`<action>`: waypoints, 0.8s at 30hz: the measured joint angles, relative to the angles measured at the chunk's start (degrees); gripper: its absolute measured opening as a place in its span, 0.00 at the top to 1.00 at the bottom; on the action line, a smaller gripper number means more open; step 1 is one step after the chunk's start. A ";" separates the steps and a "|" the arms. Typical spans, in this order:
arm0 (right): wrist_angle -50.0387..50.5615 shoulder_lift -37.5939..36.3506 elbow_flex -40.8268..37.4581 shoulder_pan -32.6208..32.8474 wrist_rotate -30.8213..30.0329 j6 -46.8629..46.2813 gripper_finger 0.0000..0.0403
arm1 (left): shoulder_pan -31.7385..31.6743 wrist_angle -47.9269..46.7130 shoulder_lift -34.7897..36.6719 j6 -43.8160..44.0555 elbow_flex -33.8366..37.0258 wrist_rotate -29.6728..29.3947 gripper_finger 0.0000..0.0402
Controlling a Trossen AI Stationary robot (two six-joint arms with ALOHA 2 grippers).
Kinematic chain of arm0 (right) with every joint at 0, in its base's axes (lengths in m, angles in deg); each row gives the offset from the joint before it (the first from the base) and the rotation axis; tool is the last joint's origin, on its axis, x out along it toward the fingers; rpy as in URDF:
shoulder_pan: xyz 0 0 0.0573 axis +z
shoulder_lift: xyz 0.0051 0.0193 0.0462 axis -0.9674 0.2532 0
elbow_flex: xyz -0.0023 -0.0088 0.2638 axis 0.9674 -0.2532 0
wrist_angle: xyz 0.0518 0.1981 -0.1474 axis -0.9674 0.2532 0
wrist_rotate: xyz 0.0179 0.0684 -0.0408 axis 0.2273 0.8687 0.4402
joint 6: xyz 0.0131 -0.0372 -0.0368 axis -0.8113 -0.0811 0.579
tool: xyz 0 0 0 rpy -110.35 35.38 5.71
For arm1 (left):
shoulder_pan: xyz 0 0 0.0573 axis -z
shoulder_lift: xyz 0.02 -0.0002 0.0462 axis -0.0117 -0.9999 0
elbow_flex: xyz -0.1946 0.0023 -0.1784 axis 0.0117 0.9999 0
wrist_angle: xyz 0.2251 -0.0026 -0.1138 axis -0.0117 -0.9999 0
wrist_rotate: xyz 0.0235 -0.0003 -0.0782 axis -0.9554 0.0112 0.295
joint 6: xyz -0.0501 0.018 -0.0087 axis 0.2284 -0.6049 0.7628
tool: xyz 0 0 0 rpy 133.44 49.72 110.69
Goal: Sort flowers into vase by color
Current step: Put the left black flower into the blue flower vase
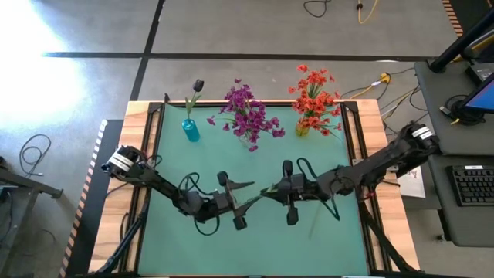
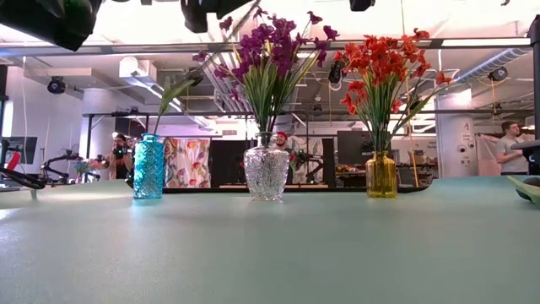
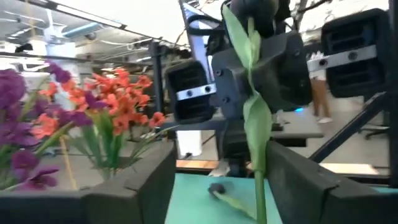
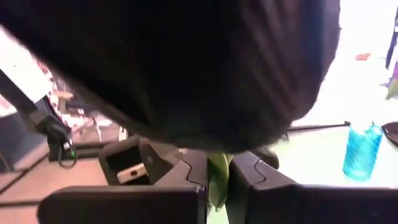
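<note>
Counter (image 1: 174, 247): green-topped, wood-edged, carrying three vases in a row toward twelve o'clock in the high view.

Arms: two dark arms are meeting near the counter's centre, left one reaching in from nine o'clock, right one from three o'clock.

Vases, large to small: clear vase (image 2: 266, 171) in the middle, holding magenta-purple flowers (image 1: 248, 112); amber vase (image 2: 380, 176) at about one o'clock, holding orange-red flowers (image 1: 315, 99); teal vase (image 2: 148, 166) at about eleven o'clock, holding one dark bud (image 1: 198, 85).

Right pincer (image 1: 272, 190): fingers are closing tight on the green stem (image 3: 256, 134) of a loose flower, as its own wrist view shows.

Left pincer (image 1: 248, 192): fingers are standing parted either side of the same stem, apparently not gripping it.

Loose flower: it is hanging in mid-air between the two pincers, above the counter's centre; its bloom is not identifiable.

Risks: a handover seems under way. The thin stem could swivel or slip in the right pincer's pinch. Carrying it toward twelve o'clock could brush the crowded bouquets or tip a vase. Unread colour could mean the wrong vase.
</note>
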 joint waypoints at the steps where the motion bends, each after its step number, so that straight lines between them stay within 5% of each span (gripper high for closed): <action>1: 2.36 -0.71 0.40 -0.02 0.00 -0.21 0.96 | -0.04 -0.01 0.00 -0.41 0.00 -0.29 0.45; 7: 15.33 -2.55 4.32 -0.07 0.04 -0.52 0.96 | -0.31 -2.97 0.40 2.43 0.00 0.58 0.43; 14: 31.48 -2.34 10.83 -0.20 0.07 -0.99 0.96 | -0.33 -19.75 3.59 20.26 0.02 5.33 0.46; 24: 33.14 -2.27 11.94 -0.35 -0.09 -1.02 0.96 | -2.91 -21.58 1.91 21.98 -4.54 9.70 0.46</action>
